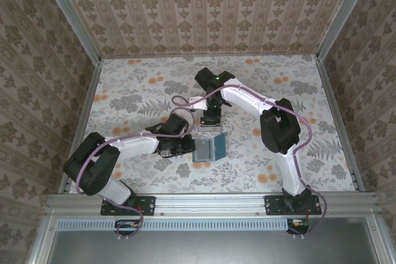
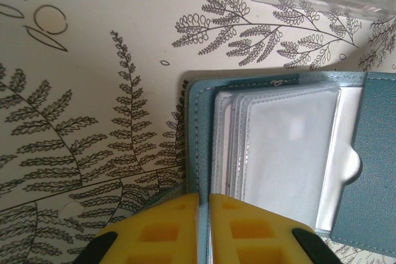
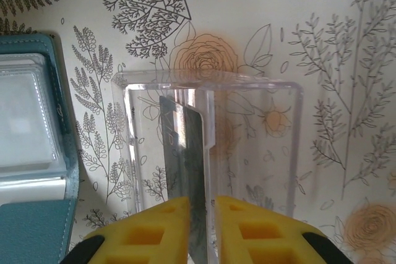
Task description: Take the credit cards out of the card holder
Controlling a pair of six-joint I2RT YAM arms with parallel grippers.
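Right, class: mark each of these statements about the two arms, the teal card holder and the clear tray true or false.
1. The left gripper is shut on the edge of the card holder. True.
2. The right gripper is open and holds nothing. False: it is shut on a credit card, held on edge.
3. The card holder lies folded shut. False: it lies open, with its clear pockets showing.
4. The held credit card is at the clear tray. True.
5. In the top view, the clear tray lies nearer the arm bases than the card holder. False: it lies on the card holder's far side.
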